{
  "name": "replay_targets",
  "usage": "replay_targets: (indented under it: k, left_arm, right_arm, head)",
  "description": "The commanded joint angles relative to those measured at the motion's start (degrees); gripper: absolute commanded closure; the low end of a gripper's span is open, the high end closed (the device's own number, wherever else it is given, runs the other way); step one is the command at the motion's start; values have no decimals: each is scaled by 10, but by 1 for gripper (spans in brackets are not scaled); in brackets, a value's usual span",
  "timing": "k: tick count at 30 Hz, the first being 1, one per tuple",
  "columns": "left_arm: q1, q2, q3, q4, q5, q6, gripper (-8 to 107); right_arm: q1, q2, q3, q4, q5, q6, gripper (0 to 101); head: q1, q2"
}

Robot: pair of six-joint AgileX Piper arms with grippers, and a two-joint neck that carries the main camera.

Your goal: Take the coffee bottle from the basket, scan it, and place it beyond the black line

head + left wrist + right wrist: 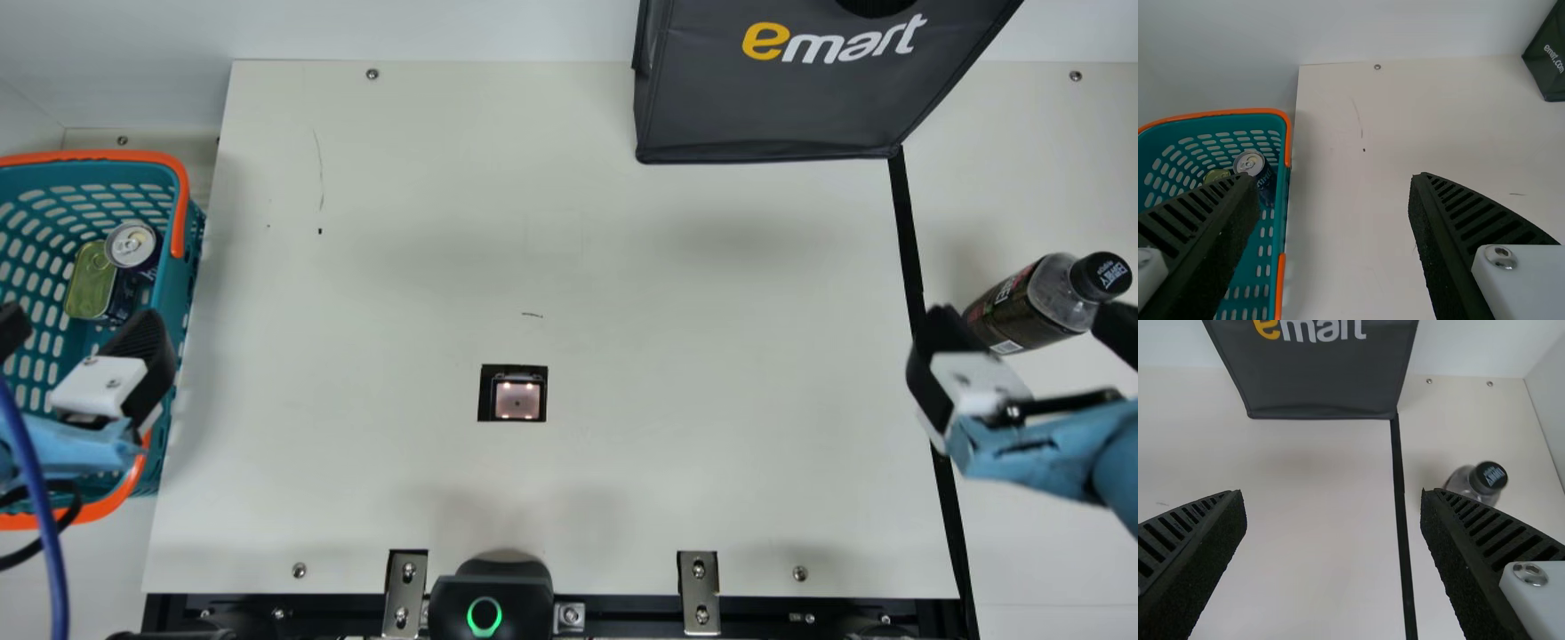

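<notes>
Coffee bottle (1022, 307) upright beyond black line (906, 227)

Mock shop checkout, apparently in a lab; wider room poorly seen past white panels (400, 31). Scanner window (517, 399) set into cream table (356, 498), marked with black line (906, 231). Shopping basket (98, 156) and dark shopping bag (756, 111) stationed alongside. Metal brackets (699, 594) bolted on; robot arms (1031, 449) mounted.

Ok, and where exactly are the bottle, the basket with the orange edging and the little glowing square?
Bottle (1010, 312): main view, on its dark label.
Basket (89, 157): main view, on its far orange edge.
Glowing square (517, 399): main view, on its lit face.
</notes>
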Motion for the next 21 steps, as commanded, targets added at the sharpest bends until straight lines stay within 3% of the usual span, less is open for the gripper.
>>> replay_targets:
  k: [1,10,11,21]
  left_arm:
    - [-3,4,-27,3,25,-5,9]
    - [-19,28,-116,21,105,-29,9]
    - [-18,27,-100,20,91,-28,9]
    - [-18,28,-115,20,104,-30,9]
  right_arm:
    - [0,0,0,0,0,0,10]
    - [0,-6,0,1,5,0,10]
    - [0,-6,0,1,5,0,10]
    - [0,-6,0,1,5,0,10]
  head:
    - [-15,2]
    - [-15,2]
    - [-15,2]
    - [-15,2]
